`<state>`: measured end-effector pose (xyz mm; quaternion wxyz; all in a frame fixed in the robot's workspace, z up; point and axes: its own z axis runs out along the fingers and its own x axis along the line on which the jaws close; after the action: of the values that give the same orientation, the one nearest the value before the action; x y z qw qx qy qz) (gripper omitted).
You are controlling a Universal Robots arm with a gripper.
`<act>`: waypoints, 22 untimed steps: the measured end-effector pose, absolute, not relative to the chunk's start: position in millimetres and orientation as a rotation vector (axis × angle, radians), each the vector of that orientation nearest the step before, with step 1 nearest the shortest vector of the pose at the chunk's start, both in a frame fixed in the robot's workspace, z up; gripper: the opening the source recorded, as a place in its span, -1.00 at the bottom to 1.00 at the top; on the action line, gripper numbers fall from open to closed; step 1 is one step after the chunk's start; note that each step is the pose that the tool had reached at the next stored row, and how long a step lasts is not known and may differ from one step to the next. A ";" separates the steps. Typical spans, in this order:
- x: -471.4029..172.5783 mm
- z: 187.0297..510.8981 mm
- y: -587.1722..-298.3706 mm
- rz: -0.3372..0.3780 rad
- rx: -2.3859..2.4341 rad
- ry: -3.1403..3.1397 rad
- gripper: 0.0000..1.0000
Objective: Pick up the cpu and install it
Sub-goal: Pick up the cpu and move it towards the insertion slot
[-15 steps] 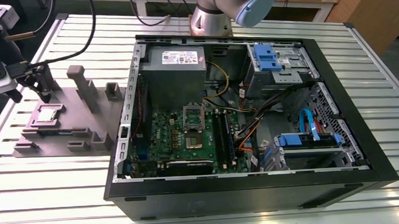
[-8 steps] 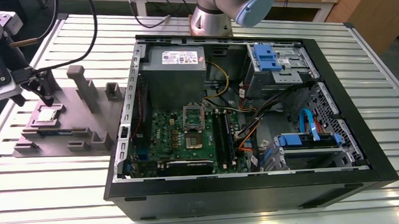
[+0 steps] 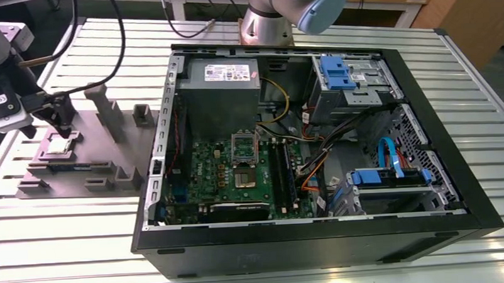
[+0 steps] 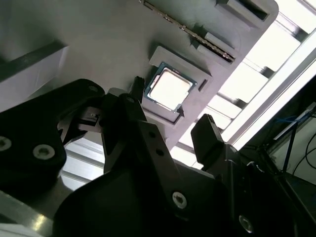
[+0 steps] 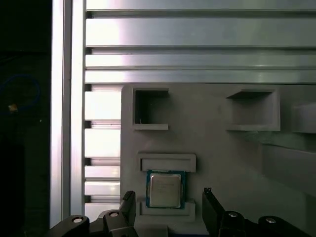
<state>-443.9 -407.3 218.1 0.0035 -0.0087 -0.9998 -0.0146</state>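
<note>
Pincer hangs part open straight above the cpu, with one finger on either side of the chip and a gap at each in the first wrist view. Square and flat, the cpu sits in its recess in the grey holder on the surface, well apart from the case at the exterior view's right.

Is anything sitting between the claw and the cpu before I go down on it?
Nothing visible does. In the first wrist view the cpu lies bare in its recess on the grey holder. The claw is open, with one finger to each side of the cpu and only open space between.
</note>
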 end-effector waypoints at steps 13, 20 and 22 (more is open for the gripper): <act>-443.9 197.1 -406.0 -0.046 -0.027 -3.134 0.29; -444.4 191.4 -405.6 -0.046 -0.028 -3.134 0.29; -445.0 190.9 -405.4 -0.046 -0.028 -3.135 0.29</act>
<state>-445.0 -405.4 190.9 0.0030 -0.0088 -0.9998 -0.0147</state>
